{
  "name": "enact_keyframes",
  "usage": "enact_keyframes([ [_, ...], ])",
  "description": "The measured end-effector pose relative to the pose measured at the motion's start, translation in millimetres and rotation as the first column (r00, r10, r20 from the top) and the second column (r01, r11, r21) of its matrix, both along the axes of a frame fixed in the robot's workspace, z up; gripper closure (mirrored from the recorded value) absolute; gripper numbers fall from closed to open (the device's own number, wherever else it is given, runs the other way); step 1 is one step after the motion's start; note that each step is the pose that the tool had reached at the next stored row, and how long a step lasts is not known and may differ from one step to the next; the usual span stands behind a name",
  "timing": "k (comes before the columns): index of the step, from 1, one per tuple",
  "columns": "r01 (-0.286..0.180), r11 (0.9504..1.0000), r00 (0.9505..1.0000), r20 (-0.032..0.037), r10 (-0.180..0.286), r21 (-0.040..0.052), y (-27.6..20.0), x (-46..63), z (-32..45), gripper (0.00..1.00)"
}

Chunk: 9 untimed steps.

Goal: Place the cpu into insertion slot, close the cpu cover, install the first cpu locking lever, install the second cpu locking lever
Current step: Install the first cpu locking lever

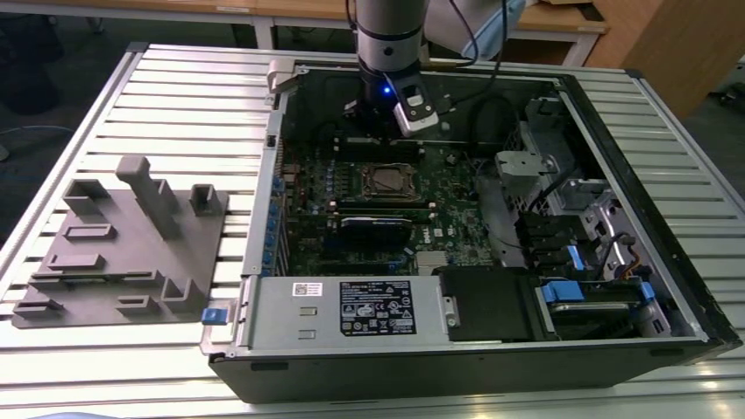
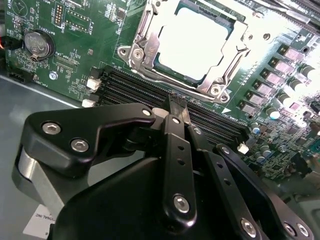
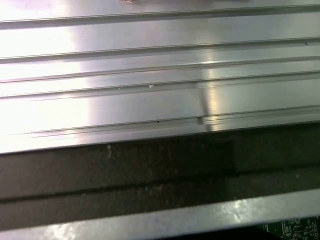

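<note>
"Black matte links come nearest to us: that is the gripper [image 2: 178,106]. We see its two flat fingers [image 2: 175,131] pressed together at the tips, with nothing pinched between them."

"Agreed. Just ahead of those jaws we find the long memory slots [image 2: 135,89], narrow ribbed channels of black plastic. They run crosswise to the way the jaws point."

"Beyond them, still ahead of the jaws, is the cpu cover [image 2: 170,78]. It is a thin, shiny, square steel frame, and we read it as lying down flat, not raised."

"Inside its window sits the cpu [image 2: 194,42], a smooth silver square glaring under the light. It lies flat, top face up, seated in the insertion slot [image 1: 365,181]. Being square, it has no long axis we can name. Its near edge runs parallel to the memory slots."

"Off to one side of the jaws, a round silvery coin battery [image 2: 37,44] sits on the green circuit board [image 2: 75,25]."

"Farthest out, in the exterior view, the dark steel computer case [image 1: 466,377] lies open on a ribbed aluminium table [image 1: 174,96]. A grey blocky fixture [image 1: 128,236] rests on the slats, well apart from the jaws."
</note>
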State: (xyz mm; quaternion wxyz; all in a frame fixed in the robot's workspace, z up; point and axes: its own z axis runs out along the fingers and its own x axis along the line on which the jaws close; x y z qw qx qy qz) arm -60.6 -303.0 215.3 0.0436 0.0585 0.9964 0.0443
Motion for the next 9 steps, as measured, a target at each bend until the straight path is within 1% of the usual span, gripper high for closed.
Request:
enact_keyframes([
  [4,0.000,1.0000,1.0000,0.0000,0.000,-0.0001,-1.8,0.0,0.0,0.89],
  [9,0.000,1.0000,1.0000,-0.0004,0.000,0.0000,-7.1,0.0,-0.1,0.89],
])
